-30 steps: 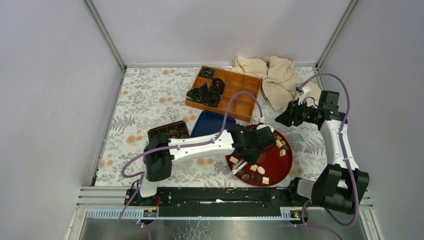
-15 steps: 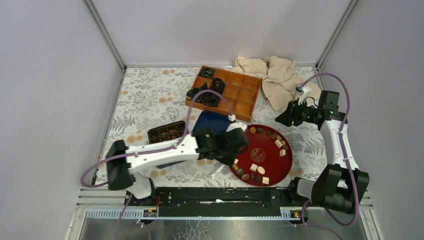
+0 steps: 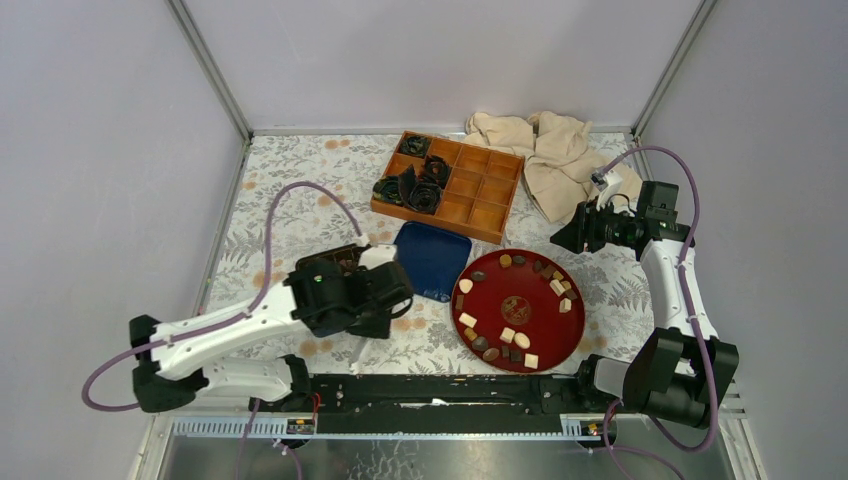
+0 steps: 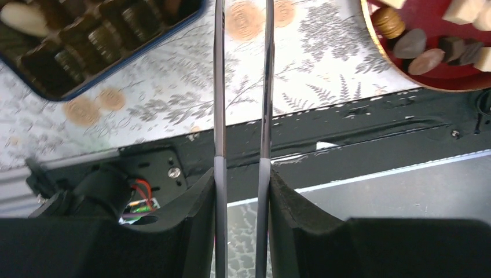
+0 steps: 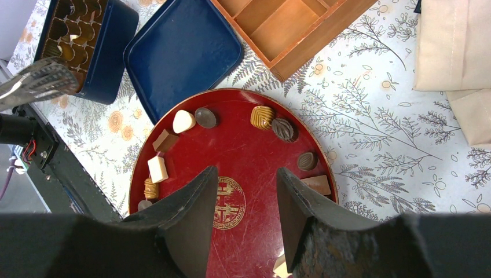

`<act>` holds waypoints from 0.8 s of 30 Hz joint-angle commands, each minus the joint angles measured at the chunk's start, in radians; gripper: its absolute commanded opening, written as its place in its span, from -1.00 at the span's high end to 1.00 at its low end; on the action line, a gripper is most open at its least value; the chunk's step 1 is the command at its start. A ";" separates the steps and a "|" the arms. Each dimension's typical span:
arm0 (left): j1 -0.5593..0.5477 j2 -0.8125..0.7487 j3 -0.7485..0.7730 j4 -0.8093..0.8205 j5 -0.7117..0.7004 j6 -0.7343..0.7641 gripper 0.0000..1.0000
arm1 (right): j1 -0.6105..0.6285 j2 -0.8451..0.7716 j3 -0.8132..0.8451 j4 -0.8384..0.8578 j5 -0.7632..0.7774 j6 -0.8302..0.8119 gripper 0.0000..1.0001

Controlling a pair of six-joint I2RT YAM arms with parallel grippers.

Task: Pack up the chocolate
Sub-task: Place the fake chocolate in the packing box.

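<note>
1. Well, the worktop (image 3: 290, 190) is the biggest thing, spread with a flowered covering.
2. Next comes the left arm (image 3: 230, 328), reaching in low from the near left. Its left hand (image 3: 379, 328) hangs over the worktop's near edge, between the blue box and the red plate. The two thin fingers (image 4: 219, 87) stand a little apart with nothing between them along the stretch I can see. Their tips run off the top of the left wrist view, so I cannot tell whether they pinch anything.
3. The right arm (image 3: 680, 290) stands up on the right. Its right hand (image 5: 246, 174) hangs high beyond the plate's far rim, about half open and holding nothing.
4. A cream cloth (image 3: 545, 150) lies bunched in the far right corner.
5. A wooden tray (image 3: 485, 185) of compartments sits at the far middle, with black paper cups (image 3: 415, 190) crumpled in its left end.
6. The red plate (image 3: 500, 285) lies at the near right.
7. A blue lid (image 3: 432, 262) lies flat just beside the plate, on its left.
8. The blue box (image 5: 113, 52) sits left of the lid, partly under the left arm.
9. Most of the chocolates (image 3: 508, 335), dark, brown and cream, ring the plate near its rim. A few sit in the pockets of the box.
</note>
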 commanded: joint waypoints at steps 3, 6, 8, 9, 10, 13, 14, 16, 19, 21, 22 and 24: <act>0.007 -0.132 -0.047 -0.188 -0.070 -0.151 1.00 | -0.007 0.006 0.004 -0.010 -0.022 -0.012 0.01; 0.016 -0.173 -0.073 -0.188 -0.048 -0.163 1.00 | -0.007 0.006 0.004 -0.010 -0.022 -0.012 0.01; 0.018 -0.186 -0.097 -0.190 -0.033 -0.172 1.00 | -0.007 0.006 0.004 -0.010 -0.022 -0.012 0.01; 0.019 -0.189 -0.107 -0.191 -0.024 -0.177 1.00 | -0.007 0.006 0.004 -0.011 -0.022 -0.012 0.01; 0.020 -0.191 -0.118 -0.190 -0.017 -0.181 1.00 | -0.007 0.006 0.004 -0.011 -0.022 -0.012 0.01; 0.024 -0.211 -0.145 -0.191 -0.009 -0.194 1.00 | -0.007 0.006 0.004 -0.011 -0.022 -0.012 0.01; 0.027 -0.219 -0.151 -0.190 -0.011 -0.198 1.00 | -0.007 0.006 0.004 -0.010 -0.024 -0.012 0.01; 0.038 -0.235 -0.160 -0.191 -0.016 -0.201 1.00 | -0.007 0.007 0.004 -0.010 -0.024 -0.012 0.01; 0.062 -0.252 -0.167 -0.190 -0.023 -0.199 1.00 | -0.007 0.007 0.004 -0.012 -0.024 -0.012 0.01; 0.071 -0.252 -0.175 -0.190 -0.028 -0.198 0.99 | -0.007 0.006 0.004 -0.011 -0.024 -0.012 0.01; 0.076 -0.250 -0.179 -0.189 -0.030 -0.197 0.99 | -0.007 0.006 0.004 -0.010 -0.024 -0.012 0.01; 0.080 -0.241 -0.187 -0.189 -0.031 -0.191 0.96 | -0.007 0.007 0.004 -0.013 -0.023 -0.012 0.01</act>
